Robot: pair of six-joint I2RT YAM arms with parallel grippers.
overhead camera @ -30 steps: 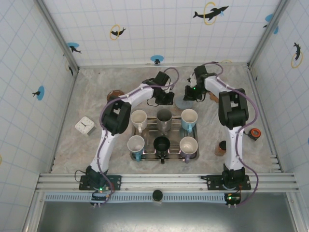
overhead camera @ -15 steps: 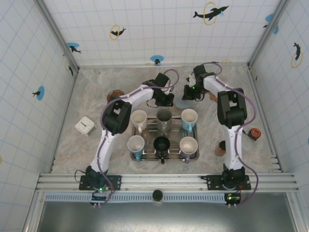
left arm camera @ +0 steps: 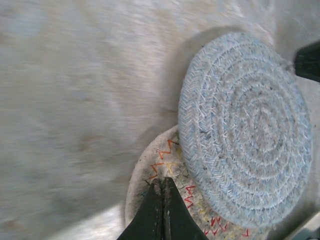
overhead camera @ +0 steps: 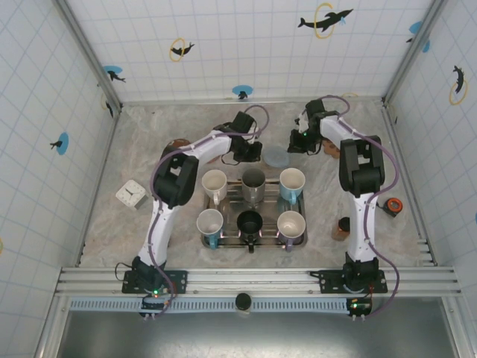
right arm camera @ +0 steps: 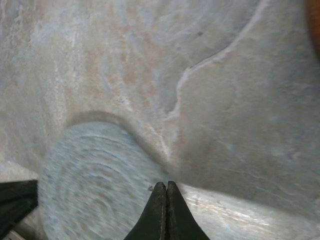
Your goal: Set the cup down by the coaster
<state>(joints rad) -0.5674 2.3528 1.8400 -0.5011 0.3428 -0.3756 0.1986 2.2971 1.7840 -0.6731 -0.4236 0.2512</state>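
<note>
Cups [overhead camera: 291, 181] stand untouched in the metal tray [overhead camera: 229, 203]; left end effector [left arm camera: 162, 186] and right end effector [right arm camera: 166, 188], both pressed together and empty, flank the woven blue-grey coaster [overhead camera: 277, 157], probably to position it first.

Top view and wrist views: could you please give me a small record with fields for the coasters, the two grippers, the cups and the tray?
blue coaster: lies flat, partly over a pale coaster
pale coaster: red stitching, partly hidden under the blue one
left gripper: shut, empty, above the pale coaster
right gripper: shut, empty, at the blue coaster's edge
cups: six, all in the tray
tray: nearer the arm bases than the coasters
</note>
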